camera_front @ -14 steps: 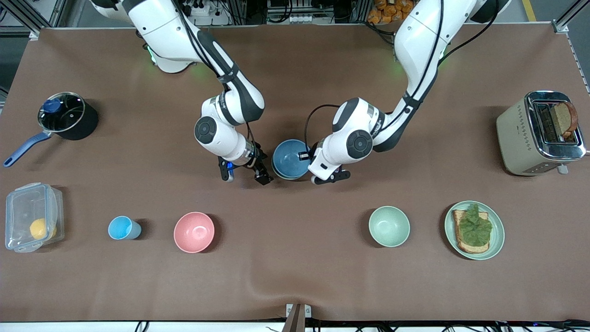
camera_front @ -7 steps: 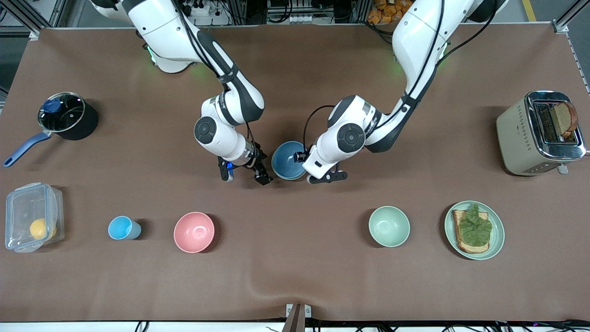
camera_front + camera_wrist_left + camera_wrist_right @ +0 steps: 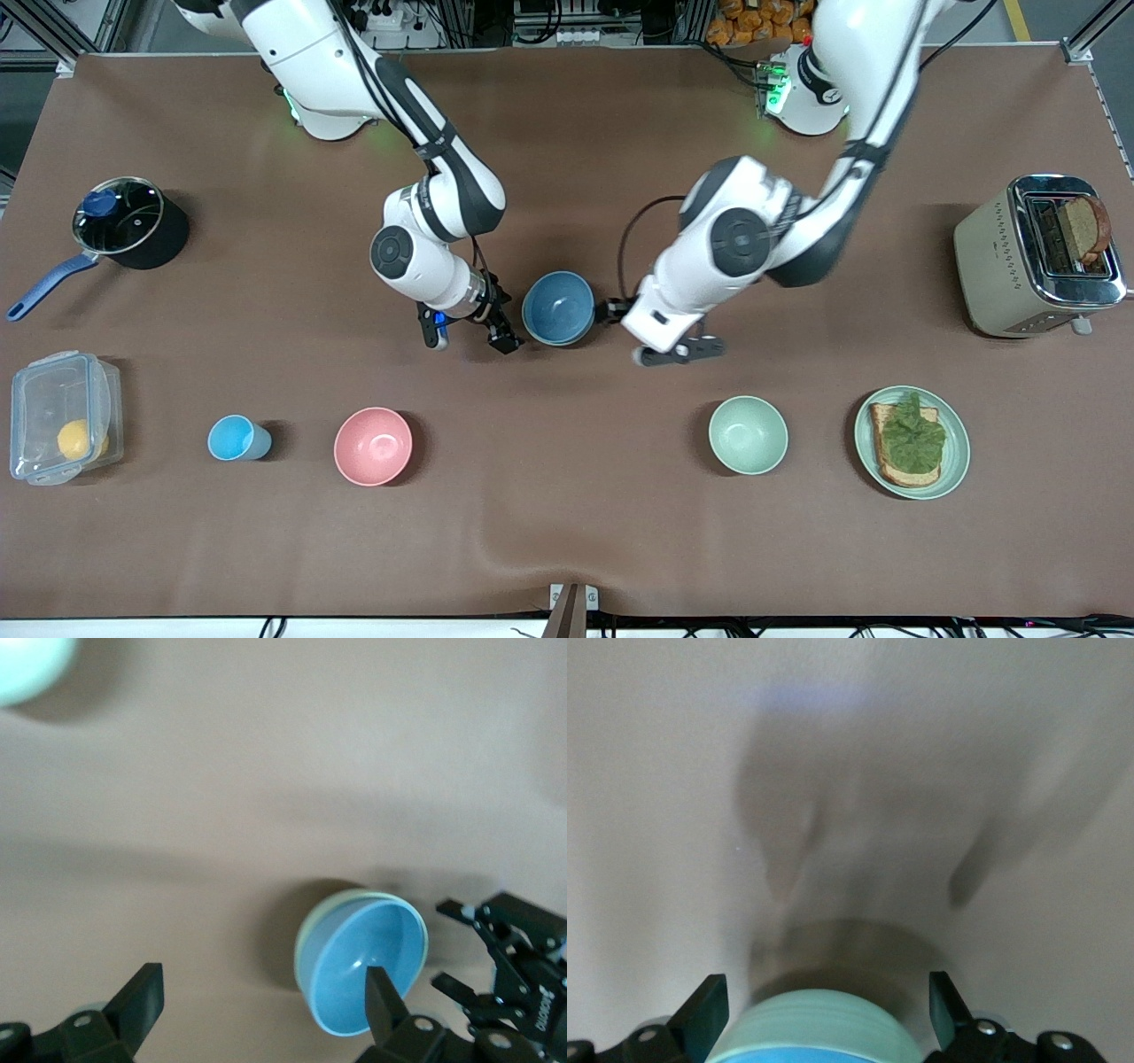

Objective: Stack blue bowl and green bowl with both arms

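Two bowls are stacked: the blue bowl (image 3: pixel 557 307) sits inside the green bowl (image 3: pixel 306 943) on the bench (image 3: pixel 567 532). Left gripper (image 3: pixel 266 992) hangs above them, jaws wide open and empty. Right gripper (image 3: pixel 828 1005) is beside the stack, jaws open, holding nothing.

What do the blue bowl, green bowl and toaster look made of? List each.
Blue bowl: probably matte plastic or ceramic; smooth, even colour, faint sheen. Green bowl: likely the same; smooth matte wall. Toaster: cream body, polished metal top, going by its reflections.

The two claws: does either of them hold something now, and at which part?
Nothing is held. The left claw is open, up above the table beside the blue bowl, which sits in the green bowl. The right claw is open beside the stack.
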`<state>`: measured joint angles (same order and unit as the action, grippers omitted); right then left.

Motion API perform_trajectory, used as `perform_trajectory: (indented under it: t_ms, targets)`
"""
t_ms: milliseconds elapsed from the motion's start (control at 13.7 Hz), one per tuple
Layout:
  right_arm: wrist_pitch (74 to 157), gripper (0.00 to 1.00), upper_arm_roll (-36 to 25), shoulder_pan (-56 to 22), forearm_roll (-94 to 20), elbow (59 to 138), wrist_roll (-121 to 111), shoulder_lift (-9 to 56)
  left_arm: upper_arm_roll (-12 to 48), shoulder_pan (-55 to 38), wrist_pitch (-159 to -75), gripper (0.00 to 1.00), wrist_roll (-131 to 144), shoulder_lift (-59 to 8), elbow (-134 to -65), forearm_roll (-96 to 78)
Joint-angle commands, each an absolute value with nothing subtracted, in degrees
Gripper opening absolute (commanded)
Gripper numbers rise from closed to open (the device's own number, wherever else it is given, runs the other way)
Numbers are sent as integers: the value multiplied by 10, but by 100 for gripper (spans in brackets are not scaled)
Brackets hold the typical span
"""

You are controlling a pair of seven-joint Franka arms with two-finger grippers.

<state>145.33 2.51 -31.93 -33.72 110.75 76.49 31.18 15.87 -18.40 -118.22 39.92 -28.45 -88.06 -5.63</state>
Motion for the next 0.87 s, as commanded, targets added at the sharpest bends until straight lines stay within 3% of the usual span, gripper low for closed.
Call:
perform_trajectory:
  t_ms: [0,364,801]
  targets:
    - [1343,100,22,-264,-345,1132,684,244,161,-139,-1138,100,412,-248,-867,0]
    - [1144,100,-40,-229,-218,1108,649,193,162,-77,-1094,100,384,-186,-866,76]
    - [971,100,-50,-127,-162,1051,454,175,161,4,-989,100,222,-123,-846,65]
